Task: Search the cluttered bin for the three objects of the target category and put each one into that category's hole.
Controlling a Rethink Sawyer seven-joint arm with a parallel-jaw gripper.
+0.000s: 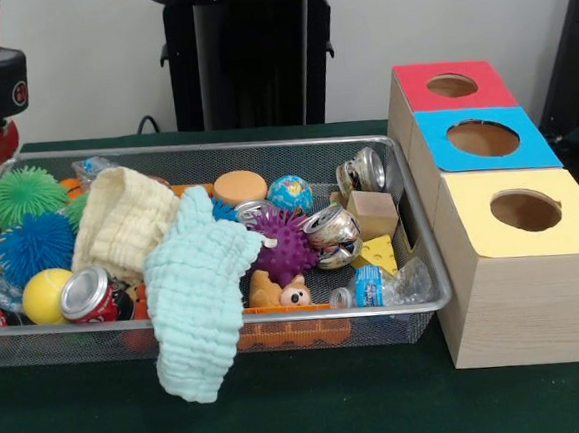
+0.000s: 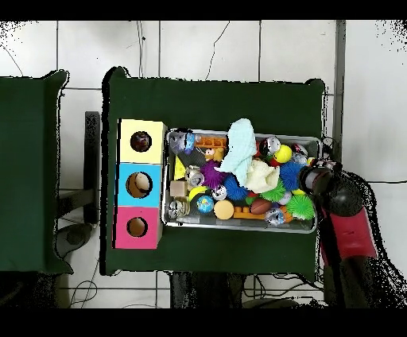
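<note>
A: What fills the silver wire-mesh bin (image 1: 411,229)?
B: Crushed metal cans (image 1: 331,229), spiky rubber balls (image 1: 286,247), a draped mint waffle-knit cloth (image 1: 198,302). Beside it, wooden boxes with round holes (image 1: 525,210).
A: The claw?
B: Can't tell; the red-black arm (image 2: 343,208) hangs at the bin's end.

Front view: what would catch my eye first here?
The mint cloth draping over the front rim of the wire bin, which is crammed with toys and cans. Beside the bin stand three wooden boxes with round holes, topped yellow, blue and red. The arm sits at the bin's other end.
</note>
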